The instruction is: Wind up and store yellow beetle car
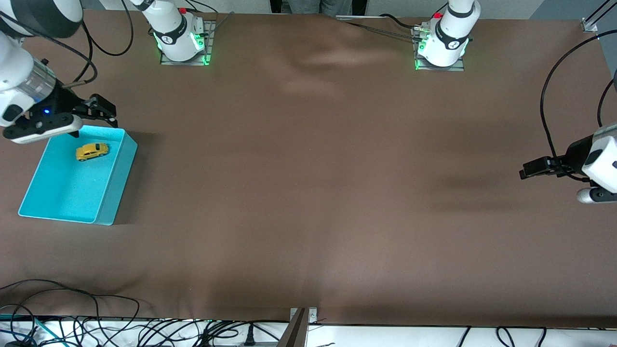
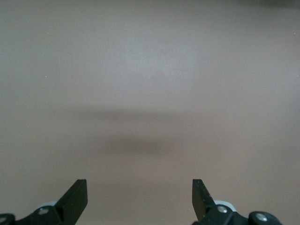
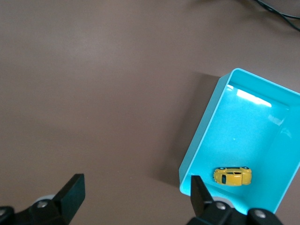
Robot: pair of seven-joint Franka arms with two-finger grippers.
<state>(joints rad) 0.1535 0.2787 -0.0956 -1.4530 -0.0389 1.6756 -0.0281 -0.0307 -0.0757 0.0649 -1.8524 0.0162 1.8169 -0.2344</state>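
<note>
The yellow beetle car (image 1: 92, 151) (image 3: 232, 176) lies inside the turquoise bin (image 1: 114, 183) (image 3: 201, 136) at the right arm's end of the table, close to the bin's wall nearest the robots' bases. My right gripper (image 1: 105, 112) (image 3: 137, 192) hangs open and empty in the air over the bin's corner nearest the bases, apart from the car. My left gripper (image 1: 529, 169) (image 2: 139, 197) waits open and empty over bare table at the left arm's end.
A brown cloth (image 1: 308, 193) covers the whole table. Loose cables (image 1: 72, 318) lie along the table edge nearest the front camera. The two arm bases (image 1: 181, 38) stand at the edge farthest from it.
</note>
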